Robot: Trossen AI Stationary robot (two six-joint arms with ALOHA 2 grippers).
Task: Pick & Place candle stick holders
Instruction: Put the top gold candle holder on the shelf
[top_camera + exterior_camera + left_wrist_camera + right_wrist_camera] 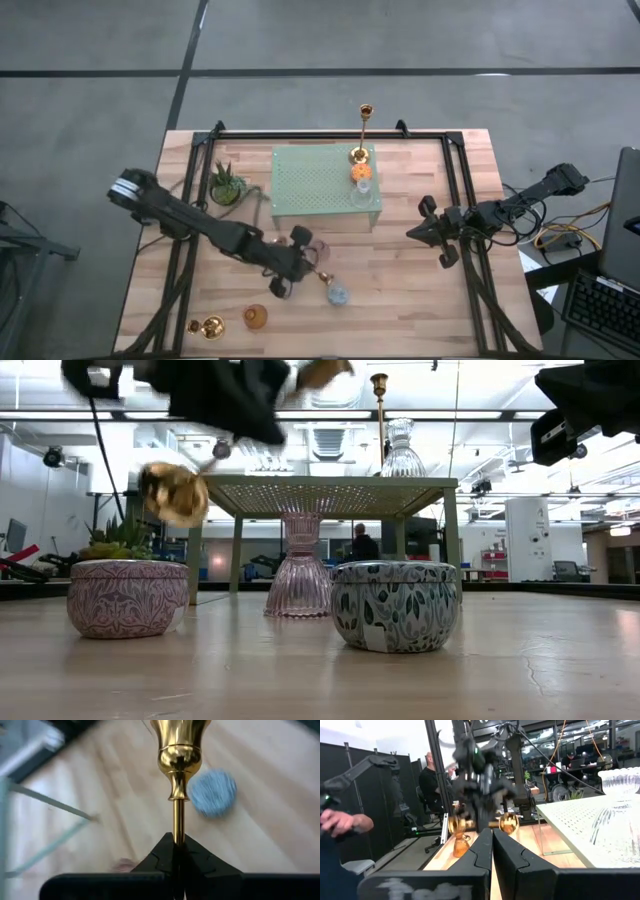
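Left gripper (178, 851) clamped on gold candlestick (178, 775) at its thin stem: rigid, slick, top-heavy, may pivot; right gripper (492, 851) closed, idle.

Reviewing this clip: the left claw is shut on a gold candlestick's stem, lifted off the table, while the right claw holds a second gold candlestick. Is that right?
Not quite. The right claw holds nothing: the right wrist view shows its fingers pressed together with nothing between them, and the high view shows it waiting at the table's right side. The rest stands: the left claw is shut on the gold candlestick, lifted off the table.
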